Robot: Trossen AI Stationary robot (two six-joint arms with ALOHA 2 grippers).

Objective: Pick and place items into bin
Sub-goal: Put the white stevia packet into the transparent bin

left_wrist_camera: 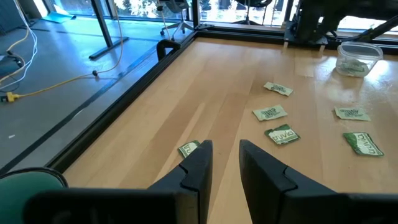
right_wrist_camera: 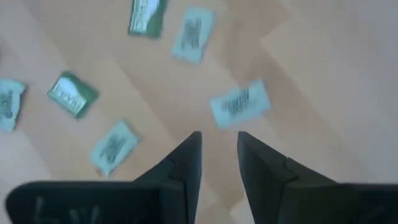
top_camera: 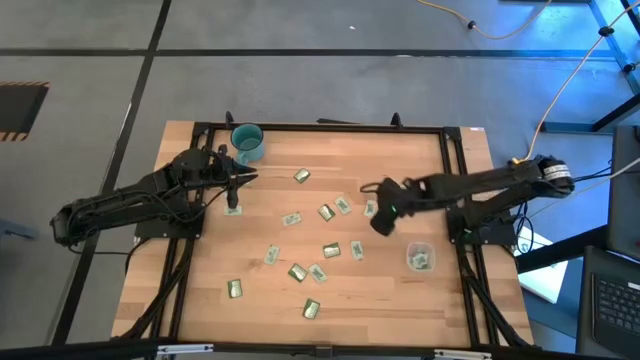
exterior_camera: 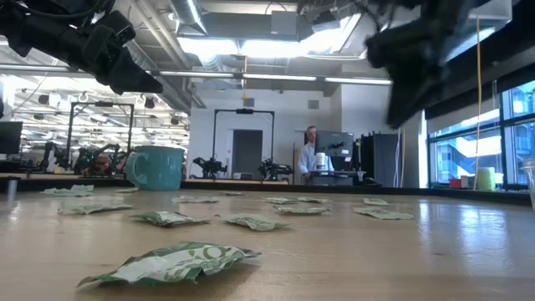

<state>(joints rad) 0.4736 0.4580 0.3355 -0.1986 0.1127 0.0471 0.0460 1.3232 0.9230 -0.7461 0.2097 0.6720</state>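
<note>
The right end effector (right_wrist_camera: 218, 149) hangs above the middle-right of the surface (top_camera: 260, 300), its two dark, wedge-shaped fingers slightly apart and holding nothing. Directly below them lies one pale green packet (right_wrist_camera: 239, 104), flat and rectangular with a crinkled foil sheen; five more lie scattered near it.

The left end effector (left_wrist_camera: 222, 158) is poised over the far left part of the surface, its fingers likewise slightly apart and empty, with a packet (left_wrist_camera: 189, 149) lying just beside one fingertip.

The packets (top_camera: 330, 250), gold or pale green, are strewn singly across the centre of the light, wood-grained surface, none stacked. Seen from table height they are thin and wrinkled, lying almost flat.

The bin (top_camera: 420, 257), a small clear plastic cup with a rounded rim, stands near the right edge of the surface, close to the right arm's base, and holds at least one packet. A teal mug (top_camera: 247, 141) with a handle stands at the far left corner; its contents cannot be made out.
</note>
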